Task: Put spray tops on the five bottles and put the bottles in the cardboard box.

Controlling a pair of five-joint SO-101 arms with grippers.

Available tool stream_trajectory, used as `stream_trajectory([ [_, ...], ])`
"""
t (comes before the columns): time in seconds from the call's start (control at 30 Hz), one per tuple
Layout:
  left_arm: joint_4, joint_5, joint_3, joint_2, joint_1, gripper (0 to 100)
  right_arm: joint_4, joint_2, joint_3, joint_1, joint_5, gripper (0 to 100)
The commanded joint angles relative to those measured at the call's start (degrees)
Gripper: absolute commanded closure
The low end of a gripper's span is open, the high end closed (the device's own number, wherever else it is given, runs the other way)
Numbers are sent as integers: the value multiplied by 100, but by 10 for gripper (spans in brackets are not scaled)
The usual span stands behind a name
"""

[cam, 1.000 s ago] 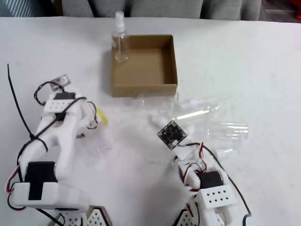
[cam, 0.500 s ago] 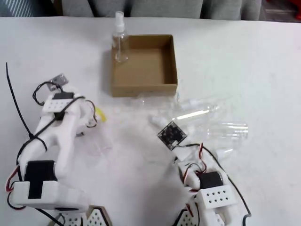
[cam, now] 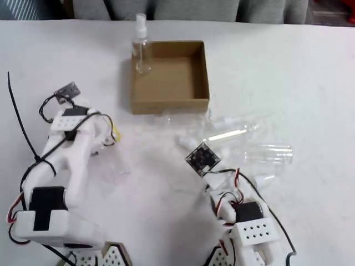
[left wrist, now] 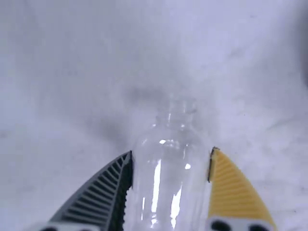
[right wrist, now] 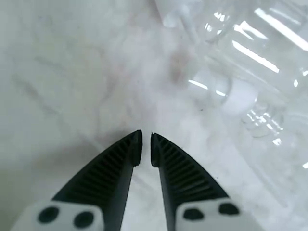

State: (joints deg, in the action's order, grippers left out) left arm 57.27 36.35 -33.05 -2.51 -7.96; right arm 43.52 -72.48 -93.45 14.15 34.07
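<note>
High view: cardboard box (cam: 169,103) near the bench's (cam: 288,66) far edge, a capped bottle (cam: 141,47) at its far left corner. Left hand (left wrist: 171,154) pinches a topless bottle (left wrist: 166,192) at the bench's left side. Right hand (right wrist: 146,144), pressed together and empty, is beside loose bottles (cam: 244,138). Next move, I judge: right hand must fetch a spray top (cam: 182,141).

White arms (cam: 71,158), L claw (left wrist: 171,152) blk/yellow.
</note>
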Motion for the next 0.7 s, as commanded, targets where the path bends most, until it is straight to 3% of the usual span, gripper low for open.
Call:
stream_trajectory([
  [0.0, -193, -185, 316, -312, -22, 963, -75, -22, 53, 31, 53, 981],
  [0.23, 149, -308, 492, 286, -22, 979, -84, -31, 79, -22, 44, 981],
  [0.67, 114, -2813, -9, 2976, 22, 976, 734, -4, 1152, -734, -114, 981],
])
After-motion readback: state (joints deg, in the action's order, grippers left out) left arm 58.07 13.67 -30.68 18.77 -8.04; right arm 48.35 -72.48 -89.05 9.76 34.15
